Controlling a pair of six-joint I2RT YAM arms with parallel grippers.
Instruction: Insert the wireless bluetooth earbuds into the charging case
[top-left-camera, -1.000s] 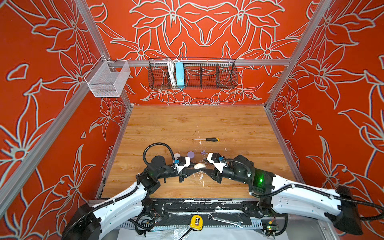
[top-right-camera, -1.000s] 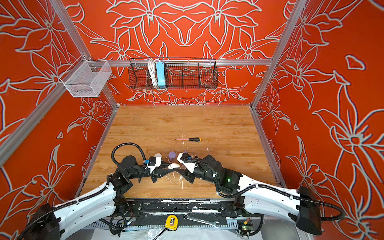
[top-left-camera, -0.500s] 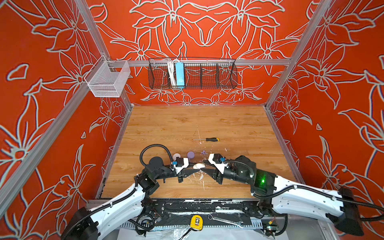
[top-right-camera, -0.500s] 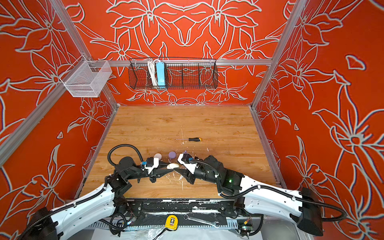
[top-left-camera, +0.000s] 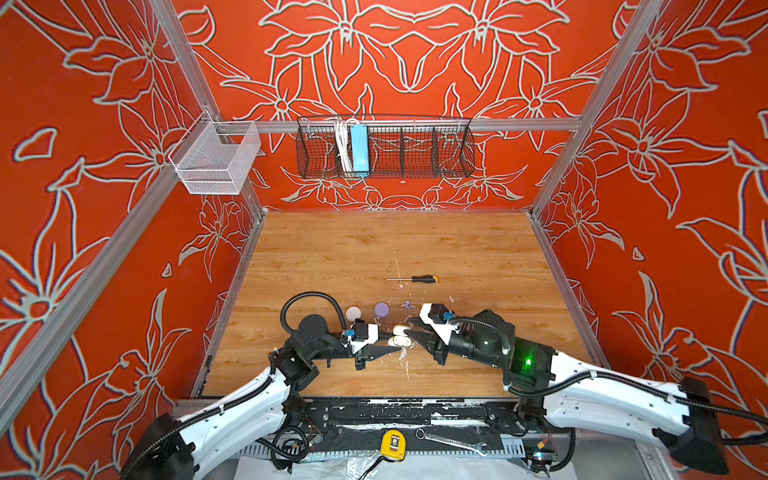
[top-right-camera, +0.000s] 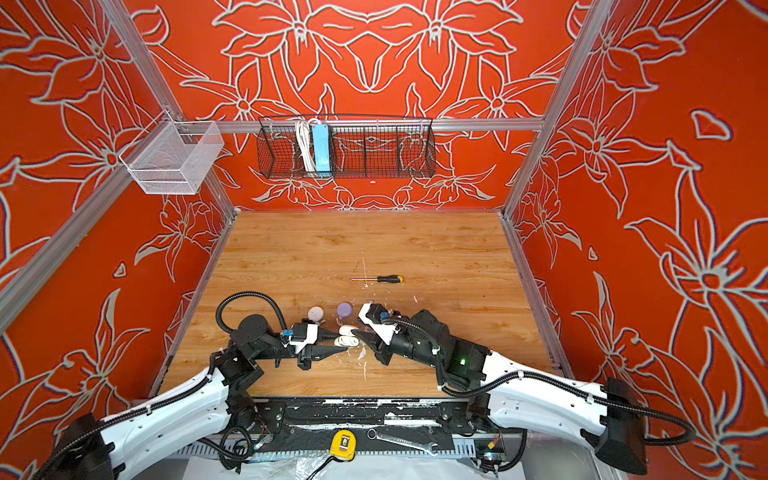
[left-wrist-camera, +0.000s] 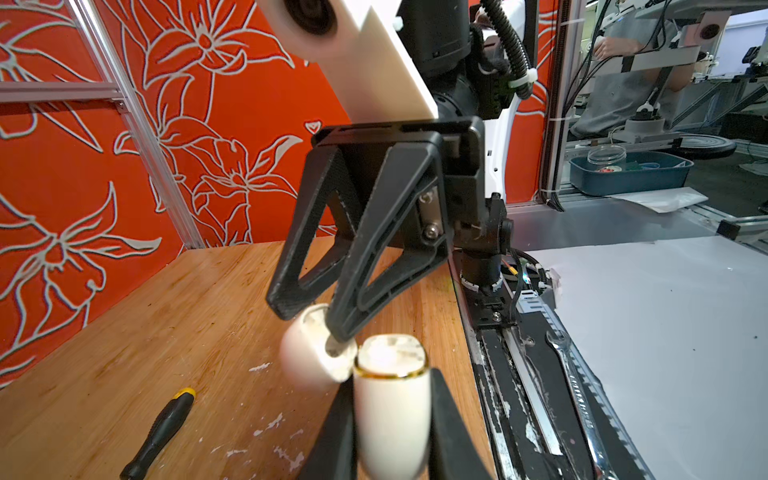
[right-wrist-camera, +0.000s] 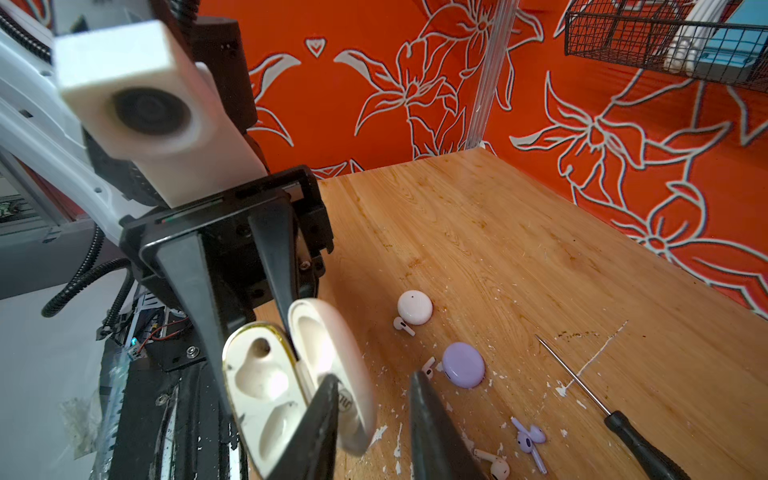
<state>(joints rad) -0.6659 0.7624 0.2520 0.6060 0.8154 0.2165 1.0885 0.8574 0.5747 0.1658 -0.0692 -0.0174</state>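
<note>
On a paint-flecked wooden tabletop (top-left-camera: 478, 249) inside orange floral walls (top-left-camera: 415, 62), the left gripper (top-left-camera: 392, 343) clamps the white charging case (left-wrist-camera: 390, 424) while the right gripper (right-wrist-camera: 374, 376), jaws apart, straddles its open lid (right-wrist-camera: 328, 332). Lilac earbuds (right-wrist-camera: 530, 440) lie loose at the case's twelve o'clock; a white earbud (right-wrist-camera: 404, 326) sits beside a round white case (right-wrist-camera: 414, 306) at ten, a screwdriver (top-left-camera: 419, 279) farther back.

White charging case (right-wrist-camera: 266, 386) is open; 2 lilac earbuds (right-wrist-camera: 528, 441) and white earbuds (right-wrist-camera: 404, 325) lie loose nearby.
</note>
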